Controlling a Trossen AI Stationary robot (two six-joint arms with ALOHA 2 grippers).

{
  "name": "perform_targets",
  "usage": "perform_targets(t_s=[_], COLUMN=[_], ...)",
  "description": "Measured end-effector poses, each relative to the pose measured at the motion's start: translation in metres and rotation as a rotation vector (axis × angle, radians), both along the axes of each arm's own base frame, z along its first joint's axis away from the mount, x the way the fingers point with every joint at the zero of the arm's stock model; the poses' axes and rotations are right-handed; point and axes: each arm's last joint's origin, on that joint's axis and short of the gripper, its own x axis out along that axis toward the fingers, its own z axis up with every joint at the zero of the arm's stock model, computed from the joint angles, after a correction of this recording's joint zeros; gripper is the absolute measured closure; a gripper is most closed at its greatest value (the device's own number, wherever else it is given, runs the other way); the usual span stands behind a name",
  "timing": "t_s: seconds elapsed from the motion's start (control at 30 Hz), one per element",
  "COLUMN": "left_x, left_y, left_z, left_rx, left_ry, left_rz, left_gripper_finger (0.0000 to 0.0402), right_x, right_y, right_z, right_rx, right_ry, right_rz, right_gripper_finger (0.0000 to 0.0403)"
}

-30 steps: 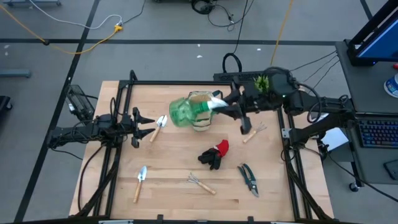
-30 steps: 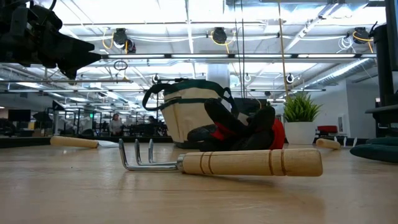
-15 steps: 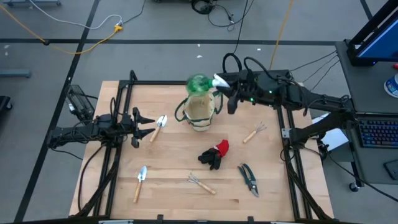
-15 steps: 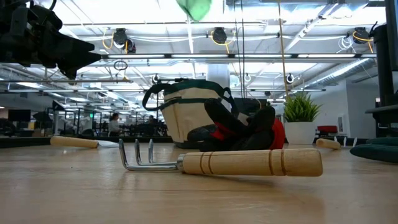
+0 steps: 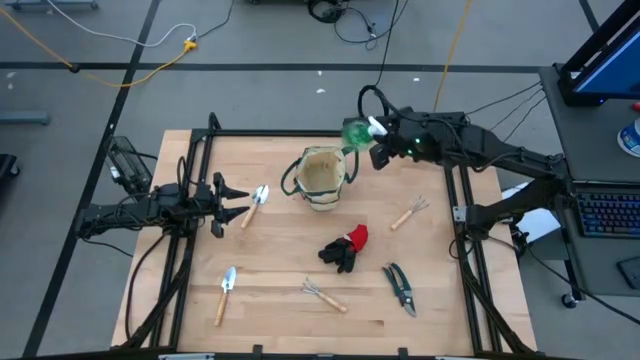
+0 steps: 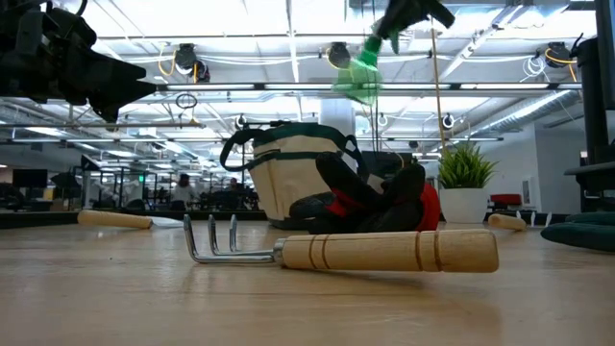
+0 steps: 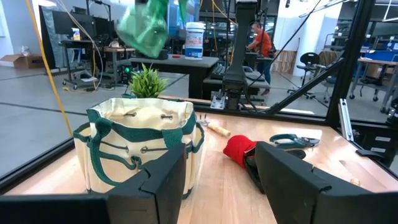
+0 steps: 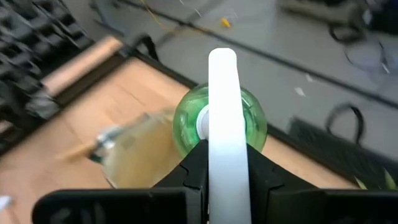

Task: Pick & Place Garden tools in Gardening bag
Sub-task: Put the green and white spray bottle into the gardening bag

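Observation:
My right gripper (image 5: 378,137) is shut on the green spray bottle (image 5: 357,132), high in the air just beyond the far right rim of the beige gardening bag (image 5: 322,178). The bottle also shows in the low view (image 6: 357,77) and the left wrist view (image 7: 146,28). My left gripper (image 5: 236,198) is open and empty at the table's left, beside a trowel (image 5: 257,200). A second trowel (image 5: 225,290), two rakes (image 5: 322,294) (image 5: 408,212), the red-black glove (image 5: 347,247) and the shears (image 5: 400,287) lie flat on the table. My right gripper pinches the bottle's white spray head (image 8: 222,124) between its two fingers (image 8: 194,173), one on each side. The fingers slant down from the table's right. The green body (image 8: 249,124) hangs tilted below them, clear of the bag and the table.
A small spiky potted plant (image 6: 466,168) stands at the far right of the table. The black frame rails (image 5: 196,160) run along the table's left and right sides. People stand in the room behind the table (image 7: 258,43).
My right gripper has carried the spray bottle from above the bag toward the table's far edge, then toward the right and down. The bottle has turned from lying level over the bag to hanging tilted beyond the bag's far right rim.

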Motion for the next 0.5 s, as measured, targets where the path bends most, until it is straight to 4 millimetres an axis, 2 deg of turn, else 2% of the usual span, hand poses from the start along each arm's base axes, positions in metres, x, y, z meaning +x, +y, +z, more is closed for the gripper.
perform_targets(t_s=[0.2,0.5], left_x=[0.000,0.000], left_y=[0.000,0.000], left_z=[0.000,0.000], left_rx=[0.000,0.001], left_ry=[0.000,0.000], left_rz=[0.000,0.000], left_gripper_finger=[0.0201,0.0201], right_x=[-0.012,-0.019], right_y=[0.004,0.013], right_z=[-0.014,-0.024], right_rx=[0.156,0.400], right_ry=[0.124,0.228], right_rz=[-0.013,0.121], right_gripper_finger=[0.0361,0.0361])
